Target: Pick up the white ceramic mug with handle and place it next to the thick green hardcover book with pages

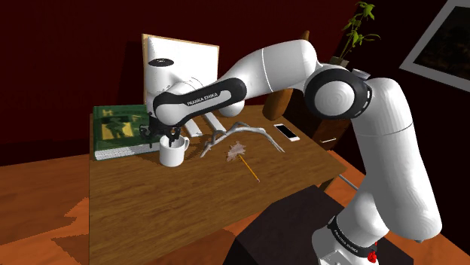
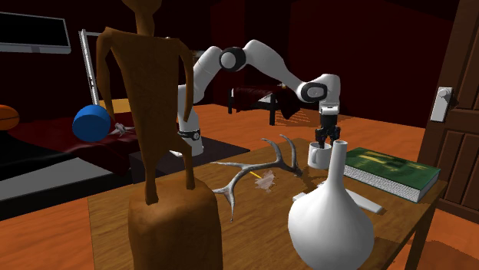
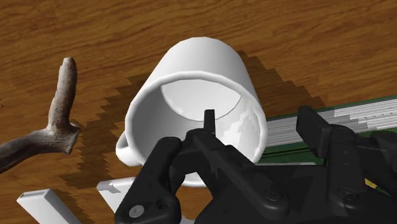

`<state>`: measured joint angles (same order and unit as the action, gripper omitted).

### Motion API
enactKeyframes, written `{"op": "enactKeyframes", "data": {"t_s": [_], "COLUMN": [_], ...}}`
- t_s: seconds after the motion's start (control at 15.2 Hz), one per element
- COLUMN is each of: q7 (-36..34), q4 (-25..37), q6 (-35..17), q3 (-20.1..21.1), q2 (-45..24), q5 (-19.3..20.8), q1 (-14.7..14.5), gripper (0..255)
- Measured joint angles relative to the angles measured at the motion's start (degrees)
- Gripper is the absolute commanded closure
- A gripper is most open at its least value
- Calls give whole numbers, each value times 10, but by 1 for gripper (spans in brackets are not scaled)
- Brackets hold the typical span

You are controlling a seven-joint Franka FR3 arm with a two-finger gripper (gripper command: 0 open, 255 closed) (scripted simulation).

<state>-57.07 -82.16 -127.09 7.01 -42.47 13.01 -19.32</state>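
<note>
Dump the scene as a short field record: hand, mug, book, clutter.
hand: open, one finger inside the mug, the other outside its rim on the book side
mug: white, upright on the table, handle on the side away from the book
book: green, lying flat, close beside the mug; contact cannot be told
table: brown wood
clutter: antler, phone, white vase, brown carved figure
</note>
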Motion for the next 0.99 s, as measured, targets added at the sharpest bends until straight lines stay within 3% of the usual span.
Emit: {"op": "enactKeyframes", "data": {"t_s": [0.99], "q7": [4], "q4": [4], "q6": [46], "q3": [6], "q2": [42], "q5": [-7], "q1": [-1], "gripper": [0]}}
